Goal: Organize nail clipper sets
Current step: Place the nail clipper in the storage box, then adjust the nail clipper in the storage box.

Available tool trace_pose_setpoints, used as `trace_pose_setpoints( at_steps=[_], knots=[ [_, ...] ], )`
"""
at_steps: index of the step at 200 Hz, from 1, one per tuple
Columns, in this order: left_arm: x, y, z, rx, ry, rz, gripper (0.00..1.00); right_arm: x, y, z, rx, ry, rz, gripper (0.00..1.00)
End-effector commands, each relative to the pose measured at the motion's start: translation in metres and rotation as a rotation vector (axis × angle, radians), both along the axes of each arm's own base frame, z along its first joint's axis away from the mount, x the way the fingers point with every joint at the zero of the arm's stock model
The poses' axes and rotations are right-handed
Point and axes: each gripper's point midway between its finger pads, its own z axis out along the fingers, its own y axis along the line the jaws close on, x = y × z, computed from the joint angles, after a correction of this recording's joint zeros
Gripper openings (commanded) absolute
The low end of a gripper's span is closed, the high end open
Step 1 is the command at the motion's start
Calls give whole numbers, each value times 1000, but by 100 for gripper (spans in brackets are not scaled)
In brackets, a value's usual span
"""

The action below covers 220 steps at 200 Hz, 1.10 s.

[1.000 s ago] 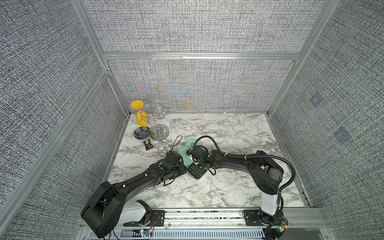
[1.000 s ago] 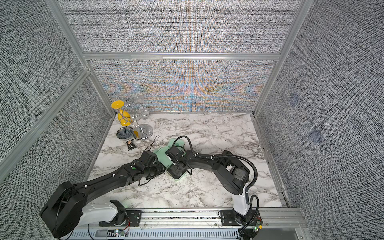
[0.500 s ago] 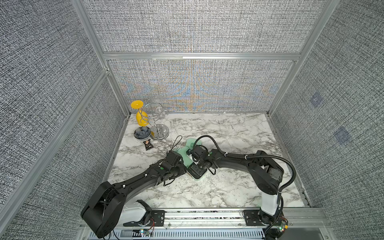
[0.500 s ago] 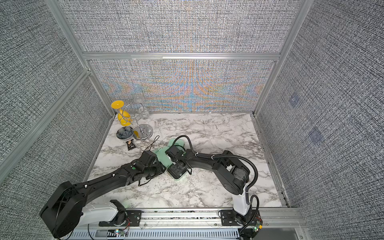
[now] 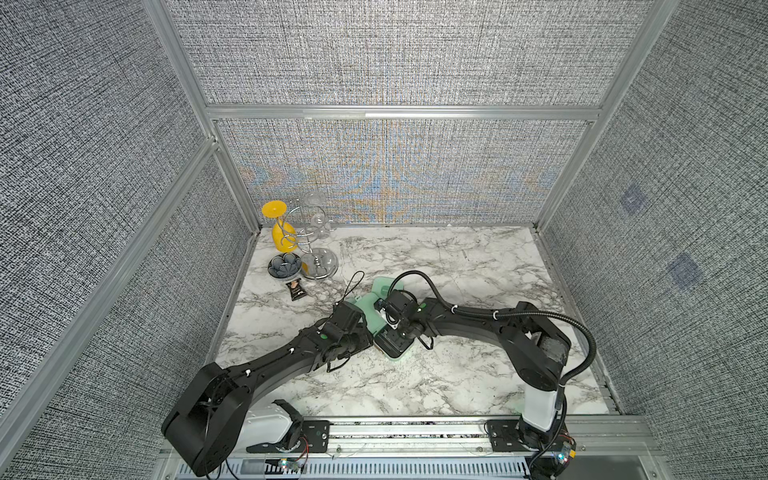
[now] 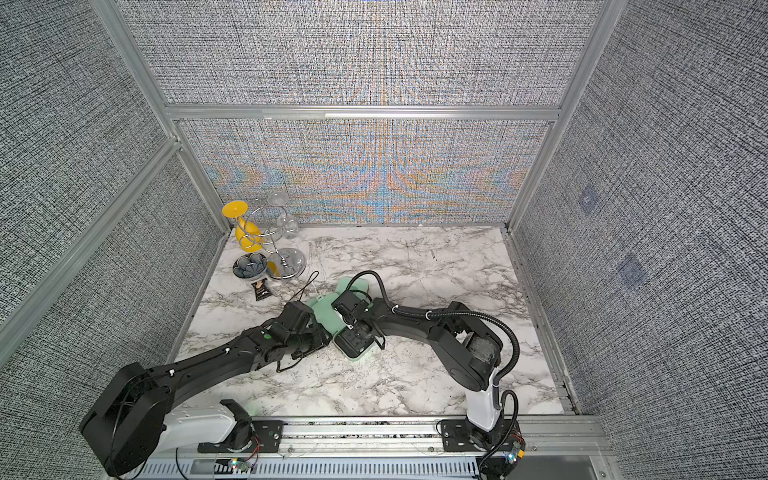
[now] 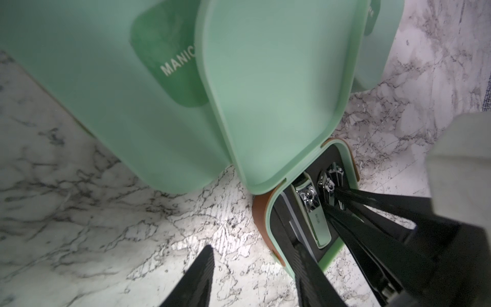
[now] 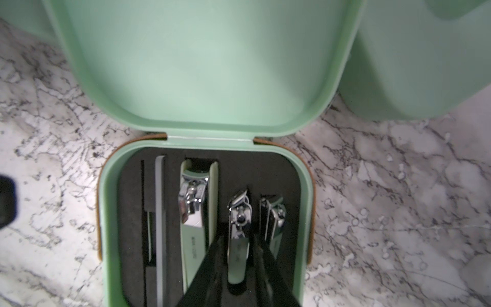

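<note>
An open mint-green case lies on the marble with its lid raised. Its black foam holds a file, a large clipper, a middle clipper and a small clipper. My right gripper is open, its fingers on either side of the middle clipper. My left gripper is open across the case's corner wall, one finger inside and one on the marble. Two closed mint cases sit just behind. In both top views the arms meet over the open case.
At the back left stand a yellow glass on a wire rack, a dark flower-shaped dish and a small black packet. Fabric walls enclose the marble table on three sides.
Both arms stay in place over the open case; no shift shows in the top views.
</note>
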Motion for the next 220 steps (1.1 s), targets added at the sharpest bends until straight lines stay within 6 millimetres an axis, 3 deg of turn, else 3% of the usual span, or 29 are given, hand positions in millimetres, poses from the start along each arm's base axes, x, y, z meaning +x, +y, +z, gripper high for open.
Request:
trace_pose_setpoints(
  at_steps=[1,22,47,126,220],
  knots=[
    [1,-1,2,-5,-6,-2,51,-7,-2,-7,-6,41,-5,22],
    [0,0,2,-4,-7,-1,51,-9,0,-6,7,49,-8,19],
    [1,0,2,-4,-11,1,51,-10,0,1,20,46,-10,8],
    [1,-1,2,-8,-9,-2,51,-11,2,19,48,39,-8,13],
    [0,0,2,-3,-10,1,51,-13,2,11,42,59,-8,11]
  ],
)
